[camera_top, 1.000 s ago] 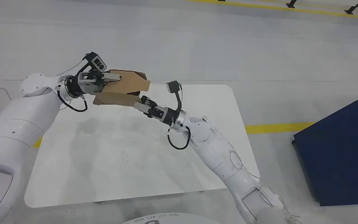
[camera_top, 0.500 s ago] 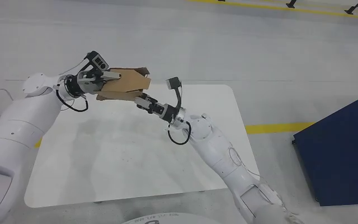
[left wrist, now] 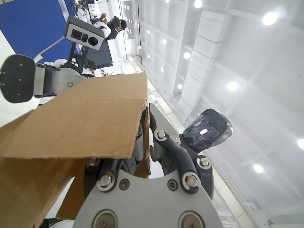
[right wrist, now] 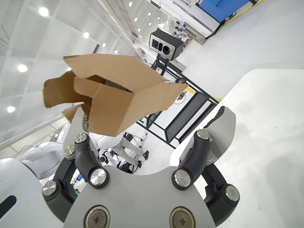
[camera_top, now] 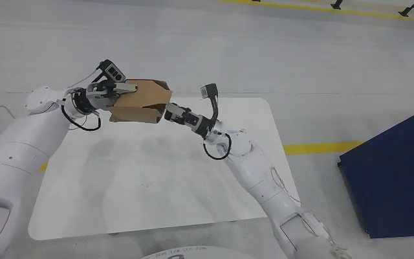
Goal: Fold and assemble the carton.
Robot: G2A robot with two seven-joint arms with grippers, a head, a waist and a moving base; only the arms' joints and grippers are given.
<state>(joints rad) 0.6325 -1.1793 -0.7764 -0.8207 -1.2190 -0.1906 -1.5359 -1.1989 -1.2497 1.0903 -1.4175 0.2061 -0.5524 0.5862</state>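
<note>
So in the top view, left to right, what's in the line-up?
left end effector → carton → right end effector → blue panel

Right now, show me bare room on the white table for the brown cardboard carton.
Widest free patch: the middle and near side of the white table, between its left edge and the right arm. Smaller: far right corner beyond that arm. Crowded: far left corner, where left gripper and right gripper meet at the brown cardboard carton.
</note>
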